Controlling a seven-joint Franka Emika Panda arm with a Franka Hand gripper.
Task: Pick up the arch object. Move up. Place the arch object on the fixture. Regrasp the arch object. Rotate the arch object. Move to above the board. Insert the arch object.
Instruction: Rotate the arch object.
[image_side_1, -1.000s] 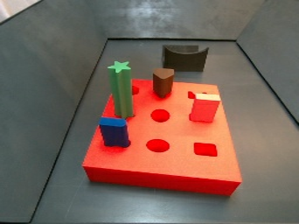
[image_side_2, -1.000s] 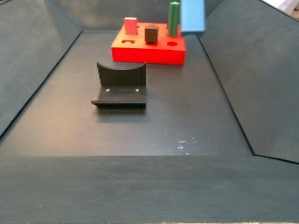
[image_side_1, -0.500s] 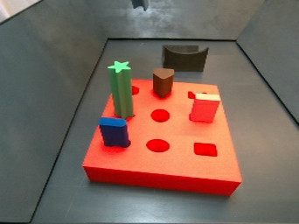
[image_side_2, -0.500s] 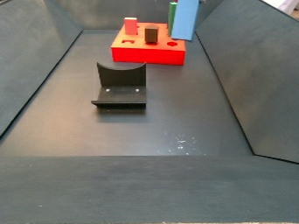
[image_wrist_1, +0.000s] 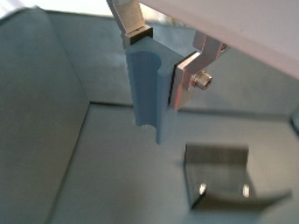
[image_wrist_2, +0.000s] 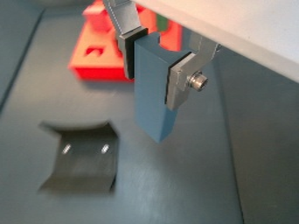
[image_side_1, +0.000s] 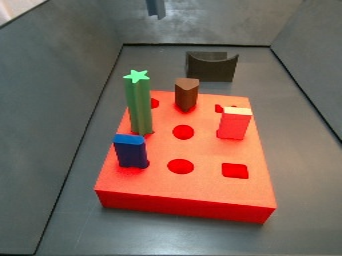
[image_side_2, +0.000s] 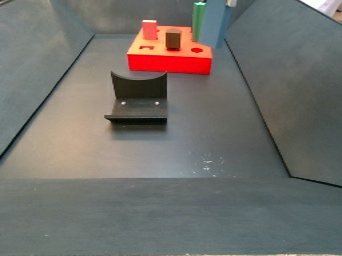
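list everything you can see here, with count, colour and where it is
board: 1, red, on the floor, with round and square holes
post: 1, green, star-topped, standing in the board
block: 1, blue, short, in the board beside the post
peg: 1, brown, in the board
red block: 1, red, in the board
fixture: 1, dark, on the floor apart from the board
arch object: 1, blue-grey, long, hanging upright in the air
gripper: 1, silver fingers, shut on the arch object, high above the floor

no readable text, labels or numbers anywhere
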